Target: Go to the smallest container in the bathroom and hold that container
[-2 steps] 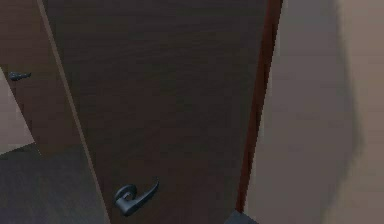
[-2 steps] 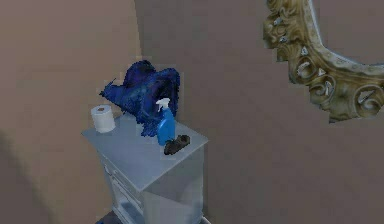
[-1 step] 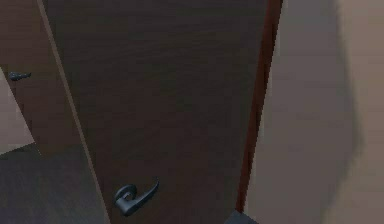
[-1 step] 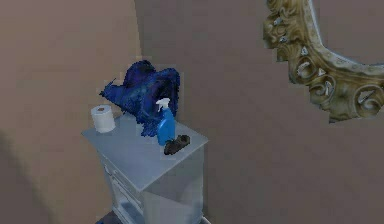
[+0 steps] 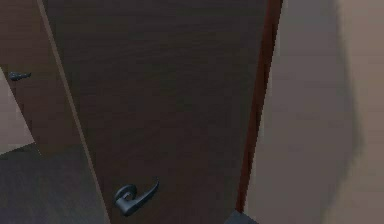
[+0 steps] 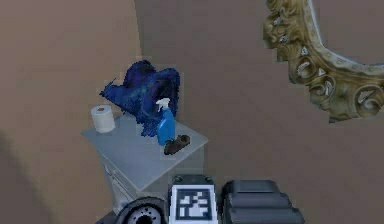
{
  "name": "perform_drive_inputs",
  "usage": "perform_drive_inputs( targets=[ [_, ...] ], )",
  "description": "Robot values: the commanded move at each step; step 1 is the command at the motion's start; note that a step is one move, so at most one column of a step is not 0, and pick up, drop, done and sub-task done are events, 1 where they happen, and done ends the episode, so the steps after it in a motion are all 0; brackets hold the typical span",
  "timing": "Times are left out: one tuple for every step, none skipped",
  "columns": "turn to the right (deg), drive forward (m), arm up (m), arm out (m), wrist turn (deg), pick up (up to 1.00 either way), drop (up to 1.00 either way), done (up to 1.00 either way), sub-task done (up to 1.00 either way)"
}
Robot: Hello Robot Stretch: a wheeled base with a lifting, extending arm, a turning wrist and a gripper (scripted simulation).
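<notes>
The claw (image 6: pixel 135 214) is a dark rounded body at the bottom edge of the arm side view. It sits just left of a white square marker (image 6: pixel 195 205) printed with blocky black marks, and a ridged dark housing (image 6: pixel 262 200) lies to the marker's right. Its far end cannot be made out, so I cannot tell whether it grasps anything. Farther out stands a pale grey, box-shaped surface (image 6: pixel 135 155) with a flat matte top and panelled front. On the surface a slim blue bottle (image 6: pixel 163 124) stands upright near the middle, with a small dark lump (image 6: pixel 178 146) at its foot. A white paper roll (image 6: pixel 103 118) stands at the surface's left corner. A crumpled, deep blue cloth (image 6: pixel 146 86) is heaped behind the bottle, against the plain brown wall (image 6: pixel 215 70). In the upper right hangs a mirror (image 6: pixel 318 62) in a carved, scrolled gold frame. In the forward view there is a tall dark door (image 5: pixel 160 90) with faint wood grain and a curved grey metal lever handle (image 5: pixel 135 197) low on it. A reddish-brown jamb (image 5: pixel 263 95) runs along the door's right side, with smooth beige wall beyond it. A smaller handle (image 5: pixel 18 75) shows at the left edge.
</notes>
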Motion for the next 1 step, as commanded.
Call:
perform_drive_inputs(
  targets=[
    [0.0,0.0,0.0,0.48,0.0,0.0,0.0,0.0,0.0]
  ],
)
